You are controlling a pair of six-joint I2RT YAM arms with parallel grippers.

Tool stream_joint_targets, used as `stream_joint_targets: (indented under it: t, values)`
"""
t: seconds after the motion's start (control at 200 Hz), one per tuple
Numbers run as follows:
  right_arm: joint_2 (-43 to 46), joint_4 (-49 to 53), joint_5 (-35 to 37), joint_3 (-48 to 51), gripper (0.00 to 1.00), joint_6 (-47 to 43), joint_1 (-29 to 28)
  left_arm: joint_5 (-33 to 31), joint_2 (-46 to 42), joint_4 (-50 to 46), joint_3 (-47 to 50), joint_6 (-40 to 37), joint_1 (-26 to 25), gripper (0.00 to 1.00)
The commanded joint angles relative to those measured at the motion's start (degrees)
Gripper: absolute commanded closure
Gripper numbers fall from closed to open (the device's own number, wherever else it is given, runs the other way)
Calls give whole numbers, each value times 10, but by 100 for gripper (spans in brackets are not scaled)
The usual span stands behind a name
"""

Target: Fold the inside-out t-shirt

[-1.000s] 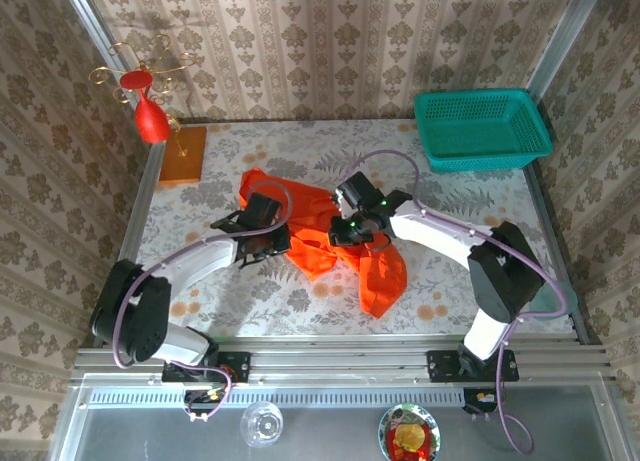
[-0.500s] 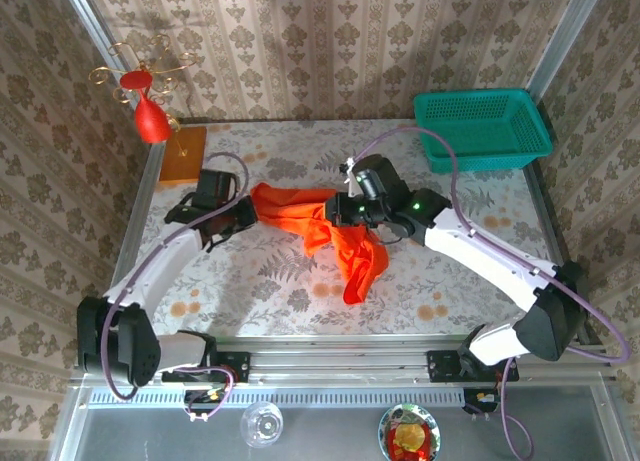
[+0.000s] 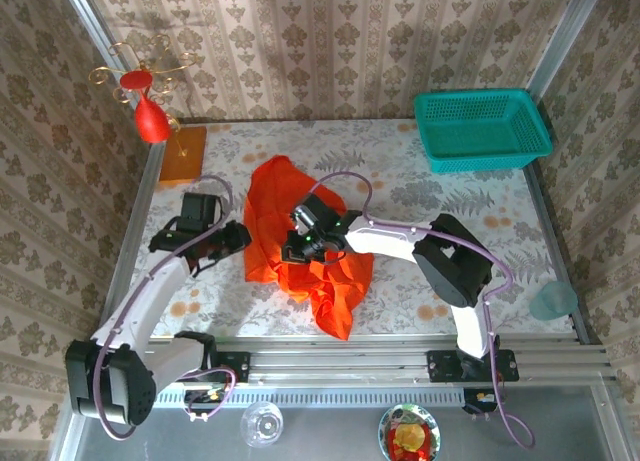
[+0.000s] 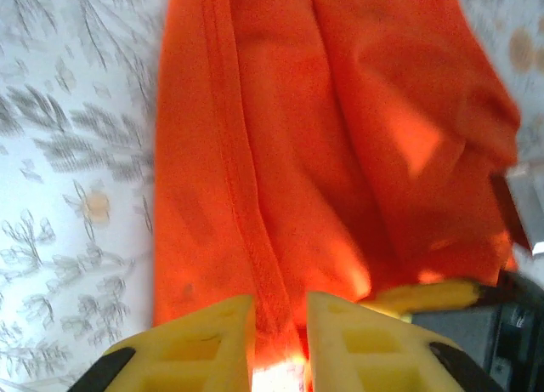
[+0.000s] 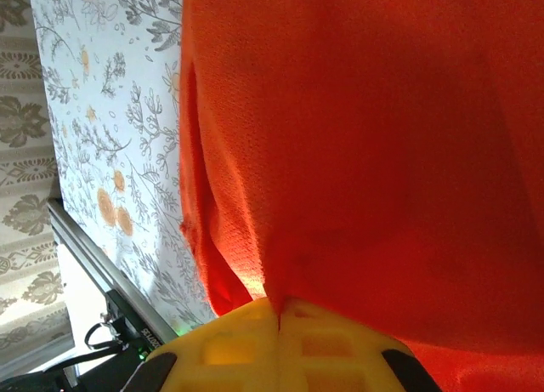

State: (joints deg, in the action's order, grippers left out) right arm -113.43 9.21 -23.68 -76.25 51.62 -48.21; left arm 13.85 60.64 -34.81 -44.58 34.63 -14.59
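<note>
The inside-out t-shirt (image 3: 300, 231) is a bunched orange-red heap in the middle of the table. A lobe of it trails toward the near edge. My left gripper (image 3: 237, 239) is at the shirt's left edge. In the left wrist view its fingers (image 4: 212, 332) stand a little apart, and a stitched hem (image 4: 246, 205) runs loosely between them (image 4: 279, 303). My right gripper (image 3: 297, 249) rests over the middle of the heap. The right wrist view shows its yellow jaws (image 5: 279, 307) pressed together, pinching a fold of the cloth (image 5: 365, 137).
A teal basket (image 3: 482, 128) stands at the back right. A red ornament on a gold wire stand (image 3: 150, 116) and an orange board (image 3: 183, 154) are at the back left. A pale cup (image 3: 553, 301) stands at the right edge. A glass (image 3: 262, 421) and a bowl (image 3: 408, 433) sit below the front rail.
The shirt was stretched between the two grippers; the right gripper has carried its end left and the cloth has dropped into a heap. The left jaws have parted.
</note>
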Motion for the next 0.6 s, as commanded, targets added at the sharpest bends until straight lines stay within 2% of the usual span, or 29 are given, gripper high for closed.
stream_joint_targets:
  t: [0.0,0.14,0.275,0.3,0.595]
  values:
    - [7,-50,-33,10,100,24,1,-7,-9,-37,20,48,-32,71]
    - [8,-61,-37,26,100,29,-1,-60,10,-66,25,80,-90,61]
    - [8,-69,-38,31,100,29,-4,-75,43,-56,27,117,-113,58]
    - [7,-69,-38,31,100,28,-6,-73,49,-51,27,121,-132,57]
    - [8,-56,-37,21,100,17,-8,-100,120,-22,28,134,-157,56]
